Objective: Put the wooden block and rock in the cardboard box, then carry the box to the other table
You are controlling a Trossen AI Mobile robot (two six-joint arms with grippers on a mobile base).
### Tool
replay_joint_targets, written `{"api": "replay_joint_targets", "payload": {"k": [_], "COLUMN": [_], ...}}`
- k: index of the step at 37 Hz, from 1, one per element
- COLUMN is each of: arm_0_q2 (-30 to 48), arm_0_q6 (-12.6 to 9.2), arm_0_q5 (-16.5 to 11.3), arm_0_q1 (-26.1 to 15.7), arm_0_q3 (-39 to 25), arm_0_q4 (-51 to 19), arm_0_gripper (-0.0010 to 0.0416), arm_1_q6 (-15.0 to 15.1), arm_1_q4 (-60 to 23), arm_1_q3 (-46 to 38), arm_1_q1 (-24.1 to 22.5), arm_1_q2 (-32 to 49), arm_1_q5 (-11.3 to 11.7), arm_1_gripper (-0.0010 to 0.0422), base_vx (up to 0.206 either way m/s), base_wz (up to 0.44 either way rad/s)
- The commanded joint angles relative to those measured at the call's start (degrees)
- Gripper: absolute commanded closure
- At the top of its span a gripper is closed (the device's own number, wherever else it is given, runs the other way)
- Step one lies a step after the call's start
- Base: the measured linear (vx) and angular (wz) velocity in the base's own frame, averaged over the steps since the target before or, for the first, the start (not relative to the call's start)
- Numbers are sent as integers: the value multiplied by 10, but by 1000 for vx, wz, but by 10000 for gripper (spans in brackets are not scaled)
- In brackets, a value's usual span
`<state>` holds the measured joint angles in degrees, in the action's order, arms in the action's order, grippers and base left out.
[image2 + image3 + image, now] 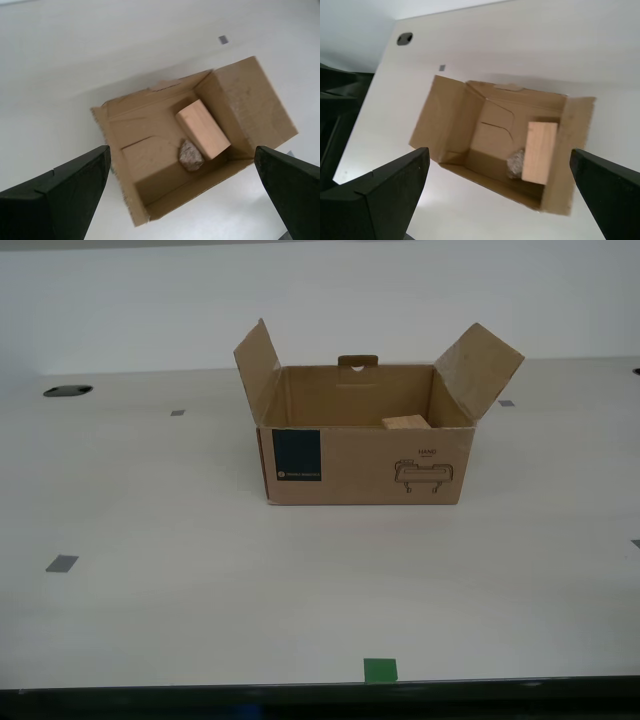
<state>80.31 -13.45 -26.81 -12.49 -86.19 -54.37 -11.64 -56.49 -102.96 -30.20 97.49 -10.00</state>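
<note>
The cardboard box [365, 465] stands open on the off-white table, its flaps spread and its navy label facing the exterior camera. Inside lies the wooden block [405, 423], only its top showing over the front wall there. From above, the wooden block [202, 128] lies flat on the box floor with the rock [190, 155] touching its side; the first wrist view shows the same block [540, 151] and rock [516, 163]. My second gripper [181, 165] and my first gripper [499, 160] both hang open high over the box [245, 100] [442, 117], holding nothing. Neither arm shows in the exterior view. The other table is out of view.
Grey tape squares [61, 563] [177, 412] dot the tabletop [150, 620], and a green tape mark [380, 670] sits at its near edge. A dark oval hole [67, 391] lies at the exterior view's far left. A white wall rises behind the table.
</note>
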Motion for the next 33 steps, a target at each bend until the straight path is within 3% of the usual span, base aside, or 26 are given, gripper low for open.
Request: {"api": "replay_joint_targets", "payload": {"k": [1,8,15,28,33], "arm_0_q2": [0,0,0,0,0], "arm_0_q6": [12,48,68,109,110], "arm_0_q5": [1,1,1,0,0], "arm_0_q1": [17,38,59,109,115], "arm_0_q3": [-1,-3,-1,-1,-1], "arm_0_q4": [-11,-59,-96,-136,-137], "arm_0_gripper": [14,14,14,14,14], "arm_1_q6": [4,9,11,11,12], "arm_1_q4": [-8,-14,-16,-24,-36], "arm_1_q3": [0,0,0,0,0], "arm_1_q1": [14,30,40,42,43], "arm_1_q2": [0,0,0,0,0], "arm_1_q5": [-2,-4,-75,-74,-71], "arm_1_gripper": [18,18,19,18,18], "base_vx": [0,0,0,0,0], "base_wz": [0,0,0,0,0]}}
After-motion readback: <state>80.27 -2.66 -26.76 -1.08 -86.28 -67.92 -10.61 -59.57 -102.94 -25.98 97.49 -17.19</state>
